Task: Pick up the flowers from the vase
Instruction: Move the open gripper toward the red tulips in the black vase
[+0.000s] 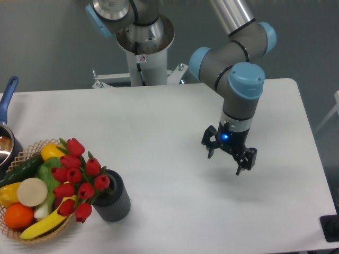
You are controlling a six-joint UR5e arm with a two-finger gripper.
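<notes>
1. Two-finger robot hand on the grey and blue arm hangs above the white tabletop at centre-right of the frame, wrist pointing down, fingers spread apart with nothing between them. Open and empty reads as pre-grasp, so the task looks barely begun.
2. Bunch of red tulip buds with green stems and leaves sits in the short dark grey ribbed cylinder vase at lower left of the frame, well apart from the hand.
3. Buds lean out to the left of the vase and overhang the round wicker basket of colourful fruit and vegetables, which stands just beside the vase. The lean is probably because the bunch is wider than the vase mouth and top-heavy.
4. About ten buds, all closed, glossy red, packed tight. Stems mostly hidden behind buds and the vase rim, so can't tell how deep they sit in the vase.
5. Vase stands upright on the tabletop near the bottom edge, thick rim, right side clear of other things. An approach from the right or from above looks easiest, judging by the layout.
6. Blue-handled metal pot is cut off at the left edge, above the basket; not part of the task.
7. Risk, by my reckoning: grabbing at the buds could tip the vase or catch basket items, so a grip low on the stems looks safer.
</notes>
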